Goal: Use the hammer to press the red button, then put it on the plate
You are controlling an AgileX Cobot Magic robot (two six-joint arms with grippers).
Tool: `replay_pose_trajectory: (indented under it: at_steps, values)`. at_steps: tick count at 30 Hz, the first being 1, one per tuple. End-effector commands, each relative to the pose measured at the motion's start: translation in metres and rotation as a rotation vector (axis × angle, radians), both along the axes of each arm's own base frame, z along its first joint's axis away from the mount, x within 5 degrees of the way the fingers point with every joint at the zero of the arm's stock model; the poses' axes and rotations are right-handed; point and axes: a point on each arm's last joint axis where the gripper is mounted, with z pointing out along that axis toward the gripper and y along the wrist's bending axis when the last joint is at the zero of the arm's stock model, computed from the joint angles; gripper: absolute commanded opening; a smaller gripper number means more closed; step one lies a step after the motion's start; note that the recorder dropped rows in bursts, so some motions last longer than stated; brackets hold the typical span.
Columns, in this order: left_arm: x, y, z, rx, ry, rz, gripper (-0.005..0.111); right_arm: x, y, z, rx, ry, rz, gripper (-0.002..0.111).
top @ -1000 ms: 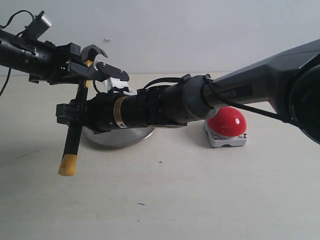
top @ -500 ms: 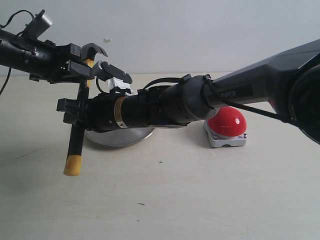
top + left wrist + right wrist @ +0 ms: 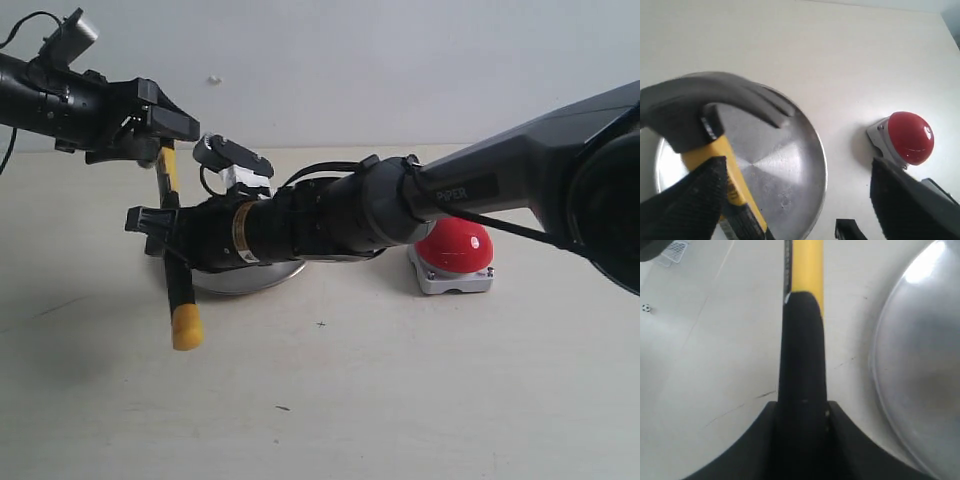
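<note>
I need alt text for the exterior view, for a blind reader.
The right claw holds a hammer by its handle, beside a metal plate. A red button sits to the right.
</note>
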Motion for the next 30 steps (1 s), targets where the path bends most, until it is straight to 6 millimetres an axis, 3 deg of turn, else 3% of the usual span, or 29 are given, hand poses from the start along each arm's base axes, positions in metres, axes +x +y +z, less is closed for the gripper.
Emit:
replay_pose_trajectory:
  at_steps: [1, 5, 10, 11, 12, 14, 17, 18, 20, 22, 26, 30]
  values:
    - [0.001, 0.013, 0.009, -0.023, -0.016, 0.027, 0.076, 0.003, -0.004, 0.016, -0.047, -0.050, -0.030, 0.000]
    - [-0.001, 0.022, 0.015, -0.057, -0.008, 0.029, 0.064, 0.007, -0.012, 0.027, -0.096, -0.073, -0.075, 0.000]
    - [-0.013, 0.030, 0.038, -0.094, -0.053, 0.002, 0.040, 0.014, -0.032, 0.058, -0.155, -0.153, -0.117, 0.000]
    - [-0.020, 0.034, 0.046, -0.103, -0.063, 0.003, 0.031, 0.014, -0.044, 0.076, -0.224, -0.199, -0.156, 0.000]
    - [-0.025, 0.035, 0.050, -0.108, -0.075, 0.003, 0.026, 0.012, -0.050, 0.081, -0.270, -0.215, -0.176, 0.000]
    - [-0.042, 0.034, 0.053, -0.086, -0.134, -0.037, 0.004, 0.000, -0.066, 0.107, -0.391, -0.304, -0.190, 0.000]
    - [-0.087, 0.032, 0.050, -0.047, -0.252, -0.077, 0.000, -0.033, -0.088, 0.144, -0.436, -0.391, -0.169, 0.000]
    - [-0.096, 0.033, 0.049, -0.041, -0.280, -0.039, 0.000, -0.040, -0.093, 0.150, -0.441, -0.405, -0.165, 0.000]
    - [-0.133, 0.040, 0.045, -0.025, -0.379, 0.123, 0.000, -0.067, -0.111, 0.162, -0.450, -0.413, -0.176, 0.000]
    - [-0.175, 0.044, 0.046, 0.053, -0.514, 0.169, 0.000, -0.092, -0.129, 0.170, -0.486, -0.430, -0.195, 0.000]
    - [-0.254, 0.050, 0.061, 0.118, -0.695, 0.284, 0.000, -0.138, -0.164, 0.167, -0.552, -0.418, -0.236, 0.000]
    - [-0.309, 0.053, 0.067, 0.105, -0.879, 0.379, 0.000, -0.163, -0.180, 0.162, -0.555, -0.416, -0.237, 0.000]
